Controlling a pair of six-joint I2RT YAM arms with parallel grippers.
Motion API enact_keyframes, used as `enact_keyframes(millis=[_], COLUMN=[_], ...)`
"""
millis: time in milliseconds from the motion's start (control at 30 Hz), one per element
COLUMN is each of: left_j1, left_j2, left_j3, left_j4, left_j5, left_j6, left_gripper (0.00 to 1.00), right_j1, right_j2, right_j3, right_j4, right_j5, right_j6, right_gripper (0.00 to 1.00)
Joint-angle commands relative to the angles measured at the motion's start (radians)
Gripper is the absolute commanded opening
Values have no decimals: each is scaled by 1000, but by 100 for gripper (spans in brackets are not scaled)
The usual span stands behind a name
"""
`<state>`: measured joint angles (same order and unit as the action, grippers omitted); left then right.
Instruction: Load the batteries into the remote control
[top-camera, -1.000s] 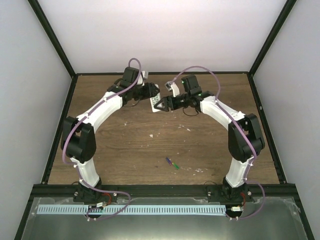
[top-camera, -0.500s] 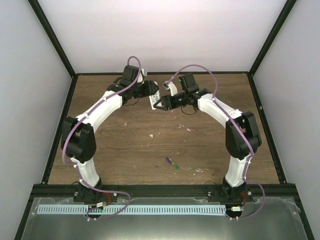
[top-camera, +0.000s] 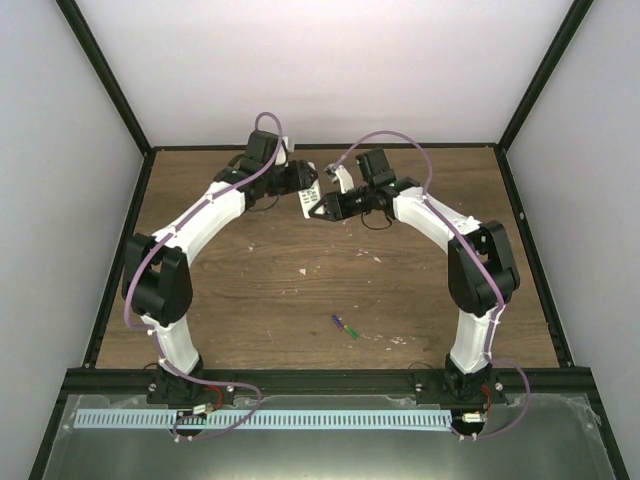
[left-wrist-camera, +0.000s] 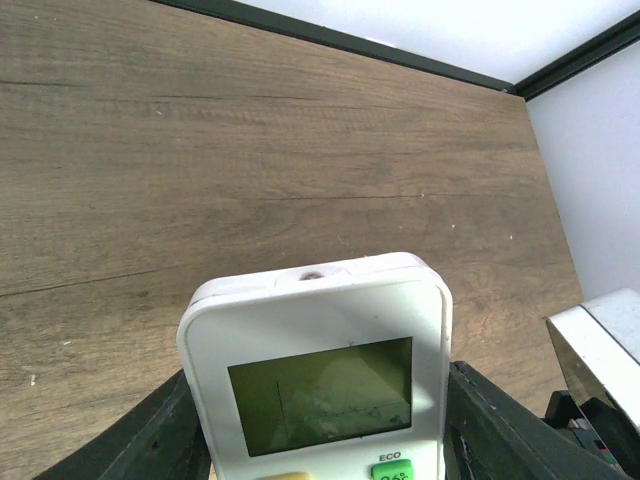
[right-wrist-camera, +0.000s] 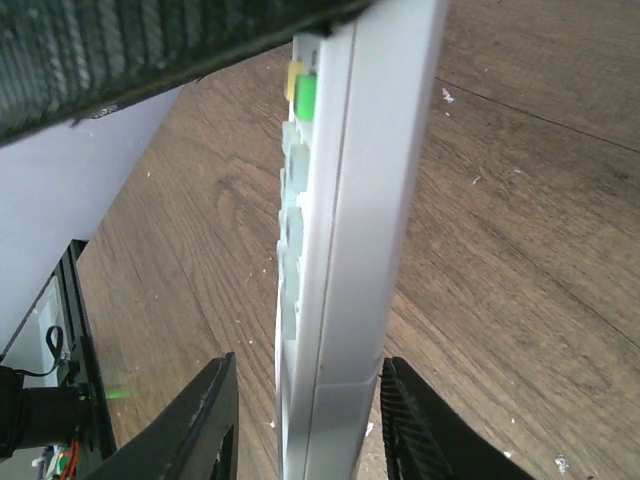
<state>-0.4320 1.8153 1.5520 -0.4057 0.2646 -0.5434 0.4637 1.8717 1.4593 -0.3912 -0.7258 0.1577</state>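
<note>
1. The remote control (top-camera: 309, 197) is held above the table (top-camera: 250, 280) at the far middle in the top view, between the left gripper (top-camera: 300, 188) and the right gripper (top-camera: 322, 207). The batteries (top-camera: 345, 326) lie together on the wood near the front.
2. Left wrist view: the left fingers (left-wrist-camera: 150, 440) clamp the remote control's two sides, with its display facing the camera.
3. Right wrist view: the remote control shows edge-on between the spread right fingers (right-wrist-camera: 205, 420), with a gap on its button side.
</note>
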Motion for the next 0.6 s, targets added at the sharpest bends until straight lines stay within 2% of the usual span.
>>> enact_keyframes(millis=[0, 233, 567], left_j1=[-10, -14, -16], left_j2=[-17, -22, -22], left_j3=[8, 4, 7], left_j4=[26, 30, 38], left_j5=[-6, -19, -10], left_j6=[-4, -1, 8], left_gripper=[27, 27, 36], right_j1=[4, 4, 4], right_j2=[14, 24, 33], right_j3=[49, 65, 78], right_j4=[22, 31, 24], right_j5=[-24, -15, -4], right_j6=[17, 29, 31], right_gripper=[31, 24, 15])
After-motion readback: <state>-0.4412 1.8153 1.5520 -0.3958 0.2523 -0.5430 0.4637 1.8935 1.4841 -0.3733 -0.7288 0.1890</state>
